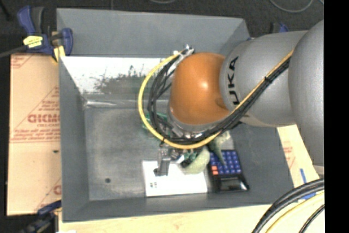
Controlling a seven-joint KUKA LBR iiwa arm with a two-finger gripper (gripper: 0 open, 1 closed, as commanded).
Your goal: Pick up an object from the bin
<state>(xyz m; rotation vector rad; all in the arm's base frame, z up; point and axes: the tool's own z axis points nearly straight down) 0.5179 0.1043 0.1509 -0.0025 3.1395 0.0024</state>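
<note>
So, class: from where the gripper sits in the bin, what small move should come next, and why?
Probably a short, straight descent. The gripper hangs over the white flat card at the front of the bin, and a pale rounded lump and a dark calculator lie close beside it, so sideways drift risks a bump.

The grey arm [272,79] is leaning in from the right, orange wrist cover [196,87] sitting above the downward-pointing hand [162,165].

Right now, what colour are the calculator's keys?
Mostly blue, with a few red, on the calculator; camera view.
</note>
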